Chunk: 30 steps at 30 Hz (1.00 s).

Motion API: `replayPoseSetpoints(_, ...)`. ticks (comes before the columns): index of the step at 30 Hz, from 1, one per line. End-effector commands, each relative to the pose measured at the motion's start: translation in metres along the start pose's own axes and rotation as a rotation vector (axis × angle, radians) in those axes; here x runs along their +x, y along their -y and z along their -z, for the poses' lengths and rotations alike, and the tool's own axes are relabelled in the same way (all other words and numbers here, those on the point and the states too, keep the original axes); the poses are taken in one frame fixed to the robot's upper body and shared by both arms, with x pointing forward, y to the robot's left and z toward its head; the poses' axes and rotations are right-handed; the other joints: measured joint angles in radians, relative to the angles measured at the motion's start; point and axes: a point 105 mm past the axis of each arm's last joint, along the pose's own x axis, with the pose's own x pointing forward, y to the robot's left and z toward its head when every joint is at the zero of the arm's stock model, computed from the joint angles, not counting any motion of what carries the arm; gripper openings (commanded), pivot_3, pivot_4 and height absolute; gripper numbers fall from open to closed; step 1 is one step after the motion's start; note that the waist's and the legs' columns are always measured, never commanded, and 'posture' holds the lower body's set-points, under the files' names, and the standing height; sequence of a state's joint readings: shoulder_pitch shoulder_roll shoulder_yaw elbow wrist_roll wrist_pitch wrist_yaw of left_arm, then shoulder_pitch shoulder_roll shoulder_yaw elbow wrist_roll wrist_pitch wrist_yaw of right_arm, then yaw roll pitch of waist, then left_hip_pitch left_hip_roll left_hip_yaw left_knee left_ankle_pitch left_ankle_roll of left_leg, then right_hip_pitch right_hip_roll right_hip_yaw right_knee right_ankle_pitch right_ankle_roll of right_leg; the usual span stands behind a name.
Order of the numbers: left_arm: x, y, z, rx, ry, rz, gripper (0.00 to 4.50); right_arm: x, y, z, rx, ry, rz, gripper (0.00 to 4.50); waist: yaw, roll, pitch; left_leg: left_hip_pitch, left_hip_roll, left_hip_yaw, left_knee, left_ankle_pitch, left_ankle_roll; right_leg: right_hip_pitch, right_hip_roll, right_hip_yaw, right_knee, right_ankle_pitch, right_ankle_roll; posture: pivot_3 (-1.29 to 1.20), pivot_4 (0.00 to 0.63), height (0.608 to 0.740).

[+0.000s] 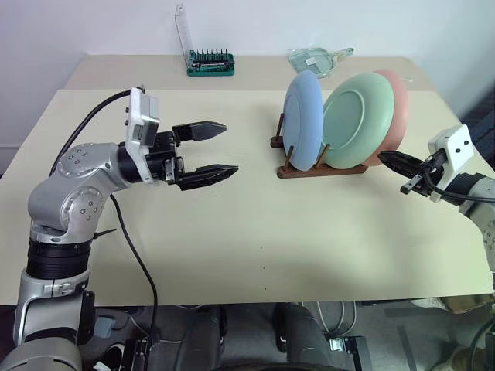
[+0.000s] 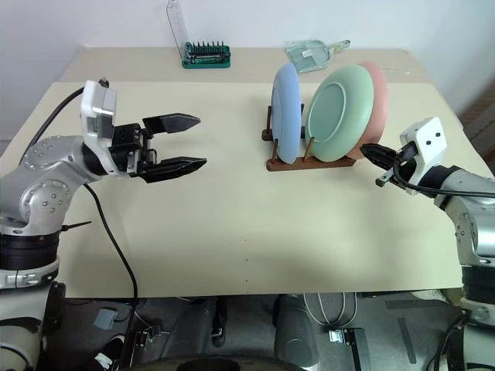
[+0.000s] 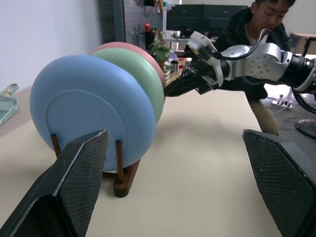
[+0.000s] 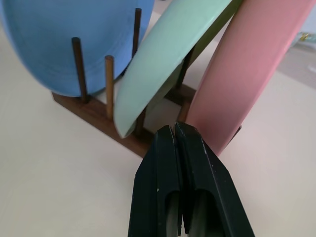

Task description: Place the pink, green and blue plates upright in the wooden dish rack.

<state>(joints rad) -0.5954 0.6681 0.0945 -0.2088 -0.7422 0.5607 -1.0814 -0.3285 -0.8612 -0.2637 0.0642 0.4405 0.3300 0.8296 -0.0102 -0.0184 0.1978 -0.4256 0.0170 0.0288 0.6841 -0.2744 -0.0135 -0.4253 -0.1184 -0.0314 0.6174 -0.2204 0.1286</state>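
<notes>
Beige table (image 1: 232, 232), white wall (image 1: 93, 27)

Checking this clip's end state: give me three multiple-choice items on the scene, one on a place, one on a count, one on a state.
1. Which plate stands nearest the left hand?
A pink B green C blue
2. How many plates stand in the wooden dish rack?
A one B two C three
3. The right hand is:
A shut, empty B open C shut on a plate

C: the blue plate fills the rack's left end.
C: the blue plate, the green plate and the pink plate all stand between pegs.
A: its fingers meet beside the pink plate, gripping nothing.
</notes>
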Motion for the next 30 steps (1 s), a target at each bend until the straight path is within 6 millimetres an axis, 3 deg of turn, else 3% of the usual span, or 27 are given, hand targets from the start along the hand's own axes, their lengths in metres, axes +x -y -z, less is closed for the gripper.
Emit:
replayPoseSetpoints(1,-0.003,0.002,-0.011,0.047,0.015,-0.002,4.50,0.005,0.001,-0.019,-0.030,0.069,0.003,0.04,0.000,0.000,0.000,0.000,0.000,0.000,0.000,0.000,0.000,0.000,0.000,0.000,0.000,0.000,0.000,0.00,0.150,0.724)
replayPoseSetpoints(20,-0.004,0.001,-0.009,0.031,0.023,-0.021,4.50,0.019,-0.008,-0.073,-0.119,0.192,-0.039,0.04,0.001,0.000,0.000,0.000,0.000,0.000,0.000,0.000,0.000,0.000,0.000,0.000,0.000,0.000,0.000,0.00,0.150,0.724)
replayPoseSetpoints(25,-0.004,0.001,-0.009,0.030,0.025,-0.027,4.50,0.017,0.001,-0.078,-0.138,0.205,-0.003,0.04,0.002,0.000,0.000,0.000,0.000,0.000,0.000,0.000,0.000,0.000,0.000,0.000,0.000,0.000,0.000,0.00,0.150,0.724)
replayPoseSetpoints(30,-0.005,0.001,-0.008,0.028,0.023,-0.032,4.50,0.005,0.017,-0.109,-0.021,0.385,0.053,0.04,0.000,0.000,0.000,0.000,0.000,0.000,0.000,0.000,0.000,0.000,0.000,0.000,0.000,0.000,0.000,0.00,0.150,0.724)
